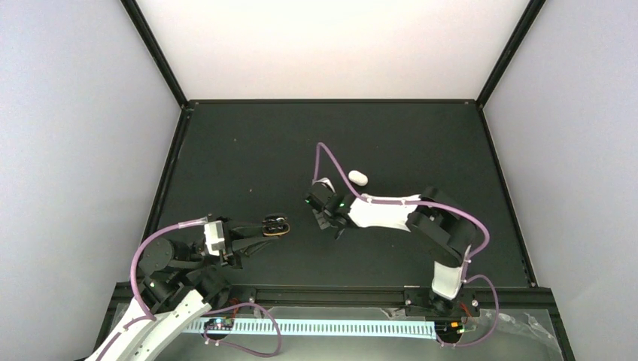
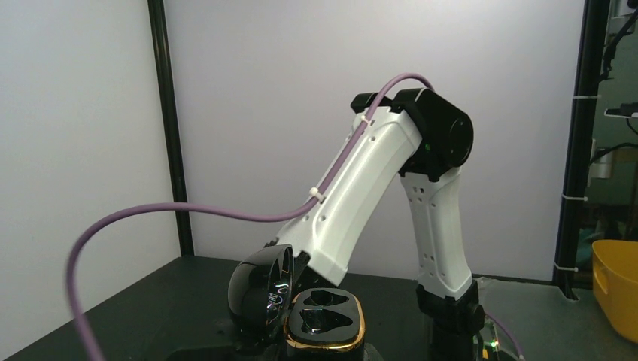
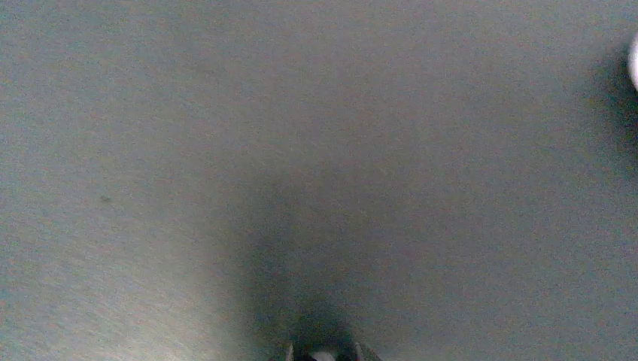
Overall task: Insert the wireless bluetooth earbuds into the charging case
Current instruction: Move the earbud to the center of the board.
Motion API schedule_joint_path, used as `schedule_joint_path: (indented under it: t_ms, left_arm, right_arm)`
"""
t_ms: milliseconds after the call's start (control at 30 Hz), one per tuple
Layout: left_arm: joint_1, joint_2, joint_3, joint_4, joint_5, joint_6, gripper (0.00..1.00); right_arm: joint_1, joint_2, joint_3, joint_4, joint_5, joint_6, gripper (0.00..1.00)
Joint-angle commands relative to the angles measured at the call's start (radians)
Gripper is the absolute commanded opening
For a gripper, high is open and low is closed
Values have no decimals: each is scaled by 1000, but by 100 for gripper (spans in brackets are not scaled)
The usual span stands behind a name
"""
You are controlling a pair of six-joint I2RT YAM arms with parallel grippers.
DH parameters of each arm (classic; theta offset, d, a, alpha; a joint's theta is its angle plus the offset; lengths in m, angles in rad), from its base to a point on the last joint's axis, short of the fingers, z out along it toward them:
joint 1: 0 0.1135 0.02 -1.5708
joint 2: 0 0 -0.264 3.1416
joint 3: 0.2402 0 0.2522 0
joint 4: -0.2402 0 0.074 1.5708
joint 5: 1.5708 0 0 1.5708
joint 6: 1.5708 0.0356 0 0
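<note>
The charging case [image 1: 277,223], glossy black with a gold rim, is gripped at the tip of the left gripper [image 1: 268,227], whose jaws are clamped narrow around it, and it is carried just above the black mat [image 1: 248,150] at the near left. From the left wrist view the case [image 2: 323,320] is seen with its lid [image 2: 259,297] swung open and standing upright on the left, and 2 dark sockets are turned upward; what sits in them cannot be made out. Over at centre, the right gripper [image 1: 335,222] is pointed down at the mat, well apart from the case. In the right wrist view only the very tips of the right gripper [image 3: 323,353] are caught at the bottom edge, set narrow, with a small pale bit [image 3: 322,355] between them; whether it is gripped cannot be told. A white oval shell [image 1: 358,177] is left lying on the mat just beyond the right gripper, and it is glimpsed at the right edge of the wrist view [image 3: 634,60].
</note>
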Motion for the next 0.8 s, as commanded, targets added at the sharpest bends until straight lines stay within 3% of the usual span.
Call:
schedule_joint_path:
  t_ms: [0,133,300,500,600,767]
  left_arm:
    - [-5,7,15,24,-6,0,1]
    - [-5,34,4,62,2,-6,2]
    - [-4,58,4,74,17,-7,2]
    - [-4,61,-3,77,17,-6,1]
    - [-4,61,-4,79,17,-6,2]
    - [-4,62,-3,76,18,0,2]
  right_arm:
    - [-17,-75,-108,-28,24,168,20]
    - [-21,-103,-137,-21,-35,251,23]
    - [-21,-129,-110,-39,-71,235,39]
    - [-33,-163,-120,-68,-101,202,49]
    - [-47,-165,-142,-61,-138,202,49]
    - [-47,-142,-142,-48,-209,199,36]
